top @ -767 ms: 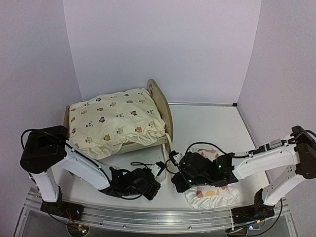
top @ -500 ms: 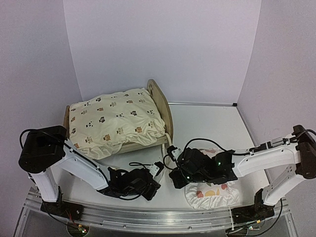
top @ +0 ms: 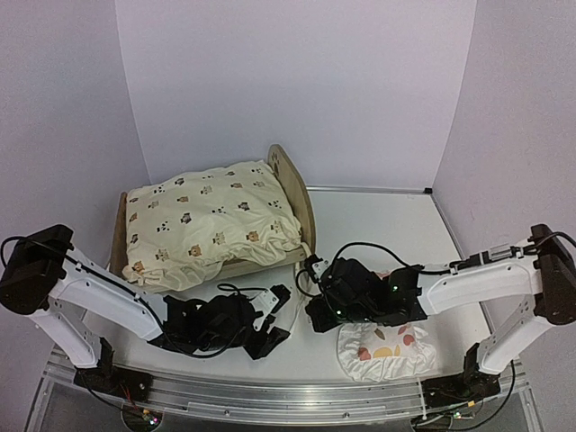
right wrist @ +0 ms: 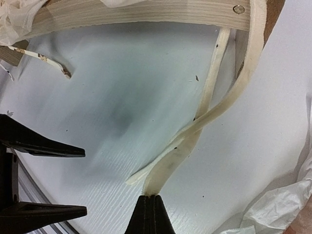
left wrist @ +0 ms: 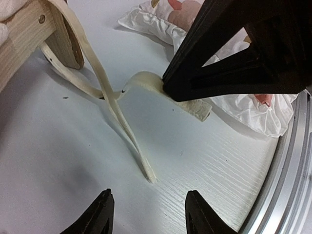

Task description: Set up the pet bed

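The bed (top: 301, 202) stands at the back left of the tabletop (top: 378, 234), its arched headboard on the side toward the middle. A cream animal-print cushion (top: 207, 220) lies on it and covers most of the frame. From the bed's near headboard corner two cream straps trail forward onto the tabletop and cross each other just in front of the bed leg. The right hand (right wrist: 153, 207), low over the tabletop just in front of that corner, is clenched on the end of one strap (right wrist: 168, 165), the flat band pinched between its pressed-together fingertips. The second strap (left wrist: 129, 131) lies free, its end resting on the tabletop just ahead of the left hand (left wrist: 147, 200). That hand is released: its two fingers stand apart with nothing between them, pointing at the bed's corner from the front. A white floral pillow (top: 387, 346) lies to the front right of the bed, apart from it, just beside the right hand and partly under the right arm.
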Controlling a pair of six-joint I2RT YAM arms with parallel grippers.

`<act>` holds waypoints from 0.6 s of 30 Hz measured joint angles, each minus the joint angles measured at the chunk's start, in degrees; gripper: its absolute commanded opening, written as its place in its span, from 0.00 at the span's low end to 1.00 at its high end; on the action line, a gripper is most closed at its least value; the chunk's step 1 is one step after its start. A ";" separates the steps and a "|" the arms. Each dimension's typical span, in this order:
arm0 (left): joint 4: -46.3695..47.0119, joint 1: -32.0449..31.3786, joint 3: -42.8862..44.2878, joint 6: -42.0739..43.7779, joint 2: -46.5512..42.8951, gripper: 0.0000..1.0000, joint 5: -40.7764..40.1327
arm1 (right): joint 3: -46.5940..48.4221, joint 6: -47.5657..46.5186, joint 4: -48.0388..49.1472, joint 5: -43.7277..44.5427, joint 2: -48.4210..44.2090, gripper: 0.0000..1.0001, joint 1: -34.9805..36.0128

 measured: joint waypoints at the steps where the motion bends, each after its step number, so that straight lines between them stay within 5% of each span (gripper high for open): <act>1: 0.28 0.00 0.00 1.18 -0.07 0.50 -0.76 | 0.04 0.10 0.12 -0.30 0.00 0.00 -0.17; 8: 6.34 1.16 -0.30 10.02 0.13 0.51 -3.57 | 1.12 0.30 0.50 -2.37 0.00 0.00 -1.04; 18: 17.38 7.54 -0.57 18.50 6.40 0.56 4.54 | 1.90 0.30 0.74 -4.31 0.00 0.00 -1.30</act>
